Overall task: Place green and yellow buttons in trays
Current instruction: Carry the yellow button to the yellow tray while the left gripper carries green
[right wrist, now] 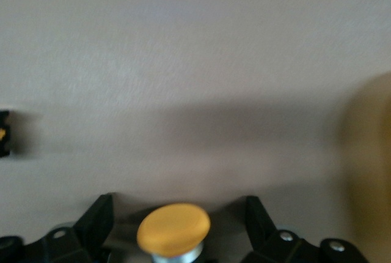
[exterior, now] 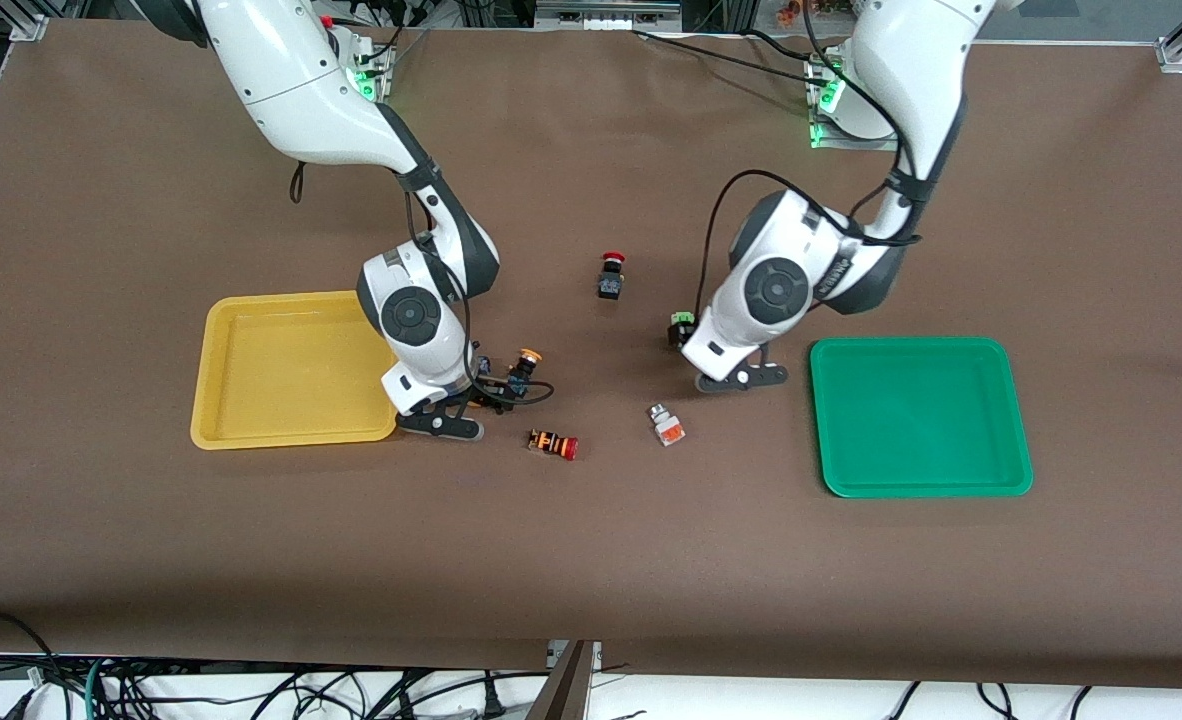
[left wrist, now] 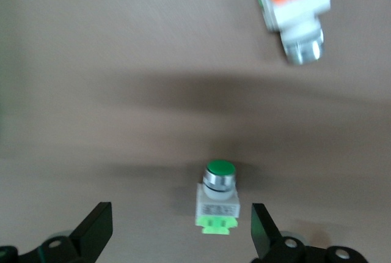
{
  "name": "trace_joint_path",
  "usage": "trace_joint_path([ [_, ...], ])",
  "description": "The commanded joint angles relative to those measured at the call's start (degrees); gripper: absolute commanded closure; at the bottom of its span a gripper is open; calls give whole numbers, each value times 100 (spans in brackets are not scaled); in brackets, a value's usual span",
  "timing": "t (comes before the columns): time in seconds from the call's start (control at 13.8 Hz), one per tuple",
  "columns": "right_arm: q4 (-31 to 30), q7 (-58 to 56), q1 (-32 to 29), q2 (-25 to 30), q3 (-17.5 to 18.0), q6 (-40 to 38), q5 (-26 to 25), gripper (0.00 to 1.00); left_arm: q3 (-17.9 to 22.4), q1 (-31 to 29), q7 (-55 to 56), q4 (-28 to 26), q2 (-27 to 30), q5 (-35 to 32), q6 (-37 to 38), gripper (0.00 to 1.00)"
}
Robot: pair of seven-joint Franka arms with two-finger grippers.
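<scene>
Both tools low over brown worktop (exterior: 591,560), each spread open around a switch.

Left tool (left wrist: 181,229): silver-white switch w/ light-green block (left wrist: 217,199) lies between its fingers, untouched, beside green plastic tray (exterior: 919,345). Right tool (right wrist: 178,217): black switch w/ yellow-orange round cap (right wrist: 174,228) sits between open fingers, contact can't be told, just beside yellow plastic tray (exterior: 213,370). Silver-white switch w/ orange block (exterior: 665,424) lies nearer front camera.

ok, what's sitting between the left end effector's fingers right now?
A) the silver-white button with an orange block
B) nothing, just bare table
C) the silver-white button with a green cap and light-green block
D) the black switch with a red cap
C: the left wrist view shows the green-capped button on the table between the open fingers of the left end effector, with neither finger touching it; the orange-block button lies apart.
</scene>
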State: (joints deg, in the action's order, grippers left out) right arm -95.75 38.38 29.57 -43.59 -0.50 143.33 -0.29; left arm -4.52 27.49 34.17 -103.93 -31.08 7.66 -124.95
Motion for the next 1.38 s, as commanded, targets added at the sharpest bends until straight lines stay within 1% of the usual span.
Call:
trace_joint_path([
  [0.0,-382,301,23,202,146,46,11,9,101,248,98,-303,-108,78,-485,0],
  [0.07,-479,267,31,246,147,20,11,13,92,309,116,-304,-222,78,-608,0],
  [0.15,-549,249,31,316,155,-67,2,20,100,396,116,-304,-301,78,-688,0],
  [0.22,-585,231,31,360,155,-260,2,34,101,406,116,-304,-380,78,-793,0],
  [0.29,-585,214,31,378,155,-444,2,48,101,406,116,-304,-442,60,-820,3],
  [0.36,-585,214,31,387,155,-490,-7,61,92,415,98,-278,-503,34,-820,22],
  [0.44,-585,240,31,387,155,-490,2,75,92,415,98,-260,-521,34,-820,48],
  [0.51,-576,275,31,387,155,-481,2,87,92,406,98,-260,-504,34,-812,69],
  [0.58,-550,284,31,395,155,-473,2,100,92,397,37,-251,-487,25,-803,80],
  [0.65,-515,293,23,439,147,-481,2,100,100,389,19,-251,-460,25,-759,92],
  [0.8,-480,162,-38,684,85,-507,11,100,101,345,2,-251,-364,25,-715,100],
  [0.87,-445,91,-152,868,59,-673,2,100,118,301,10,-234,-276,25,-584,100],
  [0.94,-314,-205,-362,983,59,-1031,-7,100,179,240,-59,-199,-154,16,-348,100],
  [1.02,-147,-722,-590,1071,50,-1505,11,100,214,39,-356,-94,4,16,-32,99],
  [1.09,-76,-1258,-880,1177,41,-1858,54,100,215,-268,-759,55,136,16,345,99],
  [1.23,-84,-2225,-1294,1379,41,-2202,283,100,215,-848,-1489,485,234,-10,1057,98],
  [1.31,-110,-2604,-1487,1415,-2,-2369,283,100,215,-1103,-1814,661,225,-202,1269,98],
])
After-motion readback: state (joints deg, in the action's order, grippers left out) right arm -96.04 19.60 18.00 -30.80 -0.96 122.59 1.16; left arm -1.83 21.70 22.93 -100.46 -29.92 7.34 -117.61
